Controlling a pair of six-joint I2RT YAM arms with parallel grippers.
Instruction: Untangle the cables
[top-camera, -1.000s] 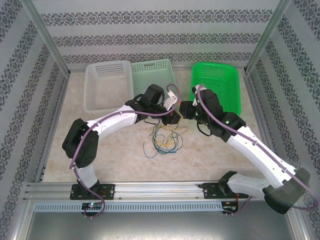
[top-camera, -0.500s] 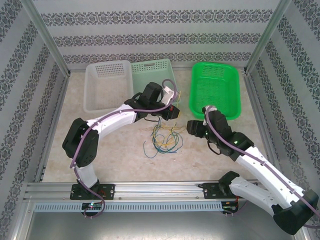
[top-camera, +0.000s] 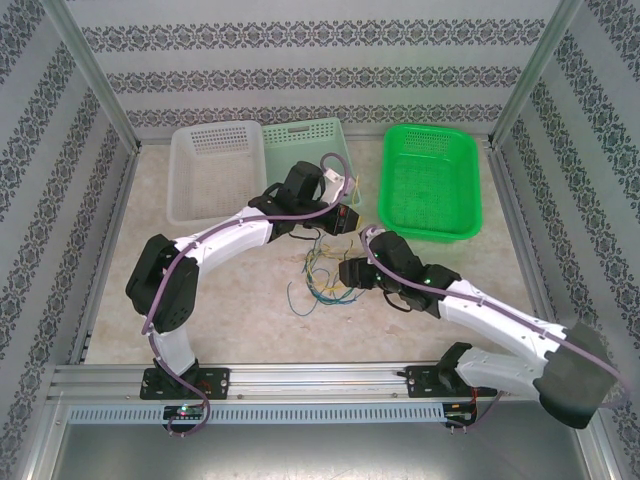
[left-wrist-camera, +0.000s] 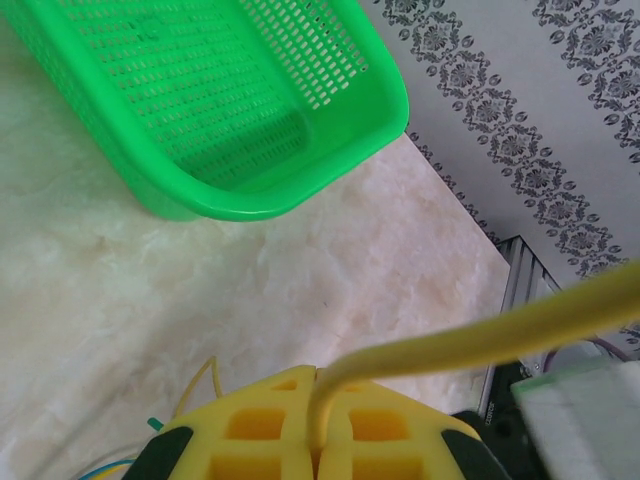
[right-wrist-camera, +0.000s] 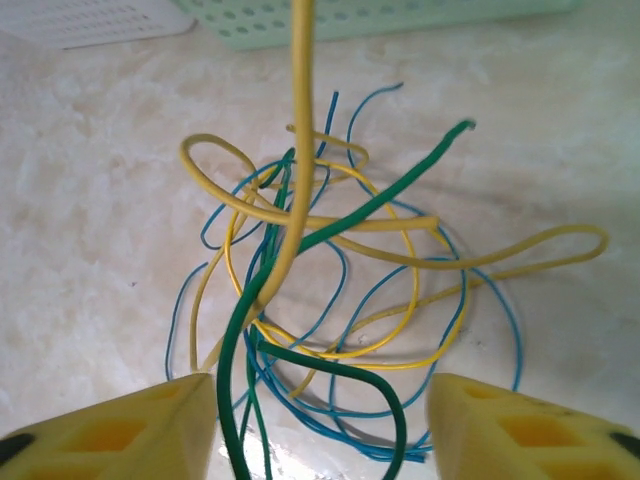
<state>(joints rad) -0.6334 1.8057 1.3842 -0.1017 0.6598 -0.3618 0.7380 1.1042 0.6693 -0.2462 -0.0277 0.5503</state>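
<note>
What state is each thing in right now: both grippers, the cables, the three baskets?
left gripper, shut on a yellow cable
right gripper, open, low over the heap, holding nothing
yellow cable, one strand lifted up out of the heap
cables, yellow, green and blue strands tangled on the table
green basket, upright, empty
white basket, upright, empty
pale green basket, upright, partly hidden by the left arm

- The marbled beige table (top-camera: 230, 300) is carrying three baskets and a tangle.
- The cables (top-camera: 325, 285), yellow, green and blue, are lying tangled mid-table.
- A pale green basket (top-camera: 300, 145) is sitting behind the cables.
- A white basket (top-camera: 205, 180) is sitting behind them, to the left.
- A bright green basket (top-camera: 430, 185) is sitting behind them, to the right.
</note>
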